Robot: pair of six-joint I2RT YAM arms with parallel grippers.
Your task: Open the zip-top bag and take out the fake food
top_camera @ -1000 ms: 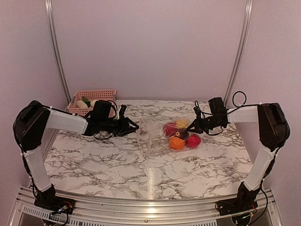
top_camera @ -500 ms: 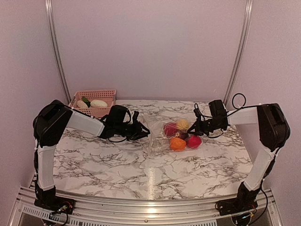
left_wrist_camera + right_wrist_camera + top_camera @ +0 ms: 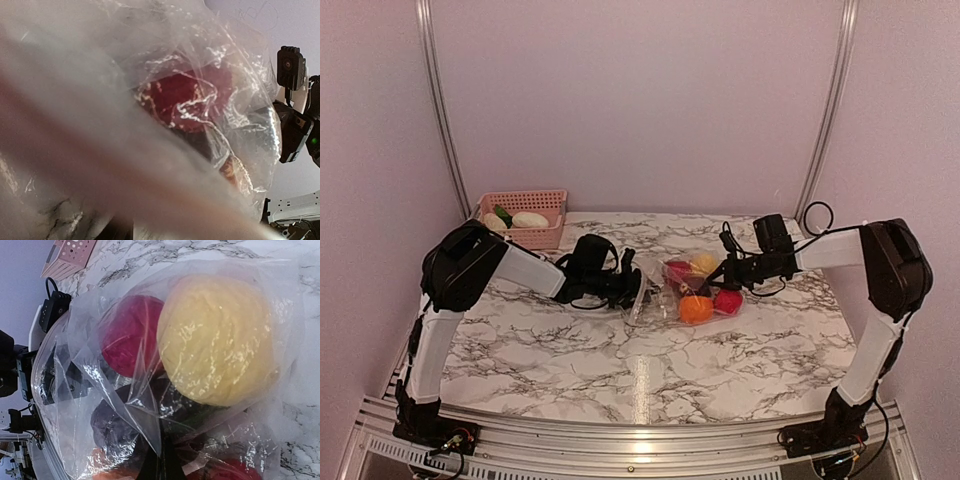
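The zip-top bag [image 3: 653, 300] lies on the marble table between my two grippers, with fake food inside: a yellow piece [image 3: 706, 263], a magenta one [image 3: 680, 273], an orange one [image 3: 696, 309] and a red one [image 3: 727, 300]. My right gripper [image 3: 723, 272] is shut on a fold of the bag's right side; in the right wrist view its dark fingers [image 3: 172, 467] pinch the plastic below the yellow piece [image 3: 220, 340]. My left gripper [image 3: 632, 290] is at the bag's left edge. Bag plastic [image 3: 225, 75] and a blurred strip hide its fingers.
A pink slotted basket [image 3: 525, 203] stands at the back left, holding a white and a green toy piece. It also shows in the right wrist view [image 3: 70, 255]. Metal frame posts rise at both back corners. The right arm [image 3: 295, 135] shows beyond the bag.
My left gripper has moved right, from near the basket to the bag's left edge. My right gripper and the bag have shifted slightly left.
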